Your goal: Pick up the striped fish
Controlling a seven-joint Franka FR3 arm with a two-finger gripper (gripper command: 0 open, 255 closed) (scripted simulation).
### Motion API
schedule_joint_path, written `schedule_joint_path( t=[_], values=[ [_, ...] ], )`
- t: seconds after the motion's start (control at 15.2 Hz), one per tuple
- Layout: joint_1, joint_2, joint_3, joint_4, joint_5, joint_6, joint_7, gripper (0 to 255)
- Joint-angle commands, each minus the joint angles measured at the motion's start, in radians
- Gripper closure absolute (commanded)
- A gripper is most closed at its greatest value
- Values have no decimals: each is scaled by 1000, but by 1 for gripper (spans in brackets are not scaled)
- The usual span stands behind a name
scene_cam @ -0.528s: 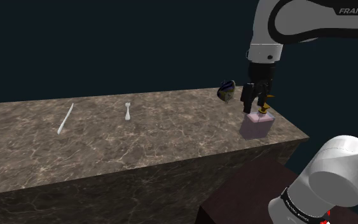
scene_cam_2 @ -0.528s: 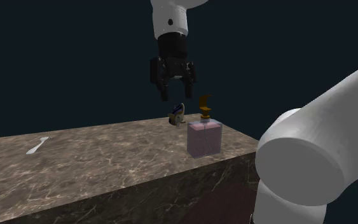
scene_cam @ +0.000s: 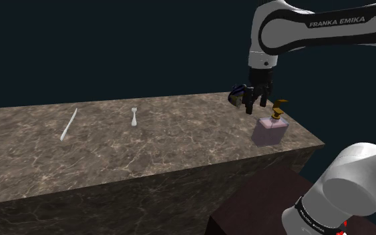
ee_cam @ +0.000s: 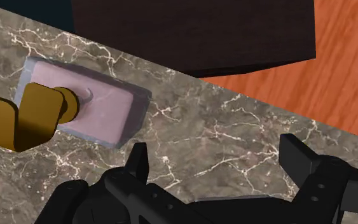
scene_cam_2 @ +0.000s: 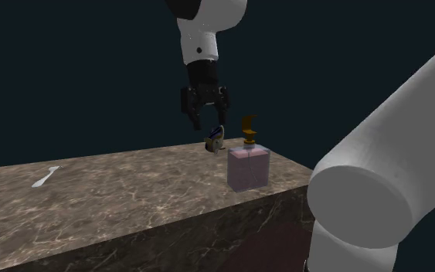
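Note:
The striped fish [scene_cam: 236, 94] is a small dark blue and yellow figure near the far right corner of the marble counter [scene_cam: 146, 147]. In the second exterior view the fish [scene_cam_2: 215, 138] sits just behind a pink soap bottle [scene_cam_2: 248, 168] with a gold pump. My black gripper [scene_cam: 256, 105] hangs open close above and beside the fish, partly covering it. The gripper [scene_cam_2: 209, 124] holds nothing. In the wrist view the open gripper [ee_cam: 219, 159] looks down on bare marble, with the pink bottle [ee_cam: 101, 111] off to one side.
A small white fork [scene_cam: 134, 117] and a long white utensil [scene_cam: 68, 125] lie farther along the counter. The counter's edge [scene_cam: 316, 141] drops off just past the bottle. Below stand the dark brown stand [scene_cam: 260, 200] and an orange floor [ee_cam: 343, 70].
The gripper has shifted from above the pink bottle toward the fish, to the shoulder view's left, still open. The arm's upper links have swung with it.

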Motion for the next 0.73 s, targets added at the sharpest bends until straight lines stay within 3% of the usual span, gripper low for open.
schedule_joint_path(
  t=[0.0, 0.66],
  values=[
    [-15, 57, -13, 17, -34, 45, -19, 0],
    [-73, 382, -59, 204, -165, 209, -62, 0]
  ],
)
